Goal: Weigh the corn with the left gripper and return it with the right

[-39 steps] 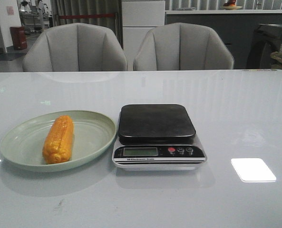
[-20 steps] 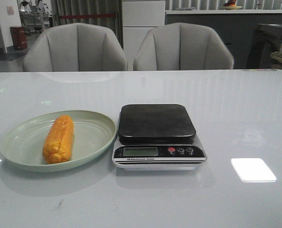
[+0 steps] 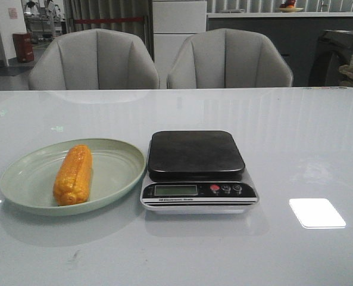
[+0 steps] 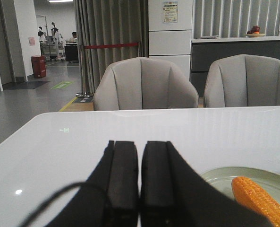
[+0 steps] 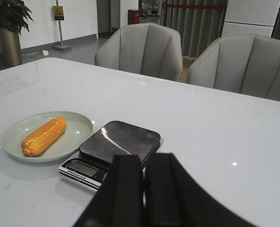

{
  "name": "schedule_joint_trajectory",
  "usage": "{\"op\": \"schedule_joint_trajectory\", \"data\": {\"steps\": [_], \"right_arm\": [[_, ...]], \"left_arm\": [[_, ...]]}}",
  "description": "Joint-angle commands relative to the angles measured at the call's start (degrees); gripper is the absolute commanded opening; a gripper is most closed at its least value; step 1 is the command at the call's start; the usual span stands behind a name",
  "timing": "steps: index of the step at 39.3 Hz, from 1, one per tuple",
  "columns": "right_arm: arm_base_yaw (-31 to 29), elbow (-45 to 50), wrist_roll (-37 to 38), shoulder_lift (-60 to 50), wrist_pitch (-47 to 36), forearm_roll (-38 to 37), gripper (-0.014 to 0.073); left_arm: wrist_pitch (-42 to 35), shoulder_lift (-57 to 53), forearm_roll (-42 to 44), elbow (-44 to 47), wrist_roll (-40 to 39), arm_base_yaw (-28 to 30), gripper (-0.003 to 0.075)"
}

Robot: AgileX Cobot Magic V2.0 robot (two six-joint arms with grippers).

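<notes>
The orange-yellow corn [image 3: 73, 175] lies lengthwise on a pale green plate [image 3: 113, 167] at the table's left. It also shows in the left wrist view [image 4: 261, 199] and in the right wrist view [image 5: 43, 136]. A black-topped kitchen scale [image 3: 196, 170] stands right of the plate, its platform bare. It also shows in the right wrist view [image 5: 112, 151]. My left gripper [image 4: 140, 144] is shut and empty, hovering over the table left of the plate. My right gripper [image 5: 144, 161] is shut and empty, near the scale's right front. Neither gripper shows in the front view.
The plate also shows in the left wrist view [image 4: 224, 177] and the right wrist view [image 5: 76, 137]. Two grey chairs [image 3: 96, 59] stand behind the table's far edge. A bright light patch [image 3: 316, 213] lies on the white tabletop [image 3: 307, 137] at the front right.
</notes>
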Motion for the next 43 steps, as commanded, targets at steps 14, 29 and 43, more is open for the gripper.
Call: {"op": "schedule_joint_trajectory", "data": {"steps": [14, 29, 43], "right_arm": [[-11.54, 6.19, 4.19, -0.7, -11.73, -7.18, 0.0167], [-15.73, 16.63, 10.79, -0.87, -24.51, -12.05, 0.0167], [-15.73, 17.41, 10.74, -0.87, -24.74, -12.05, 0.0167]], "left_arm": [[-4.76, -1.26, -0.62, 1.76, -0.29, 0.11, 0.0114], [-4.76, -1.26, -0.62, 1.76, -0.29, 0.11, 0.0114], [-4.76, -1.15, -0.62, 1.76, -0.29, 0.11, 0.0114]]}}
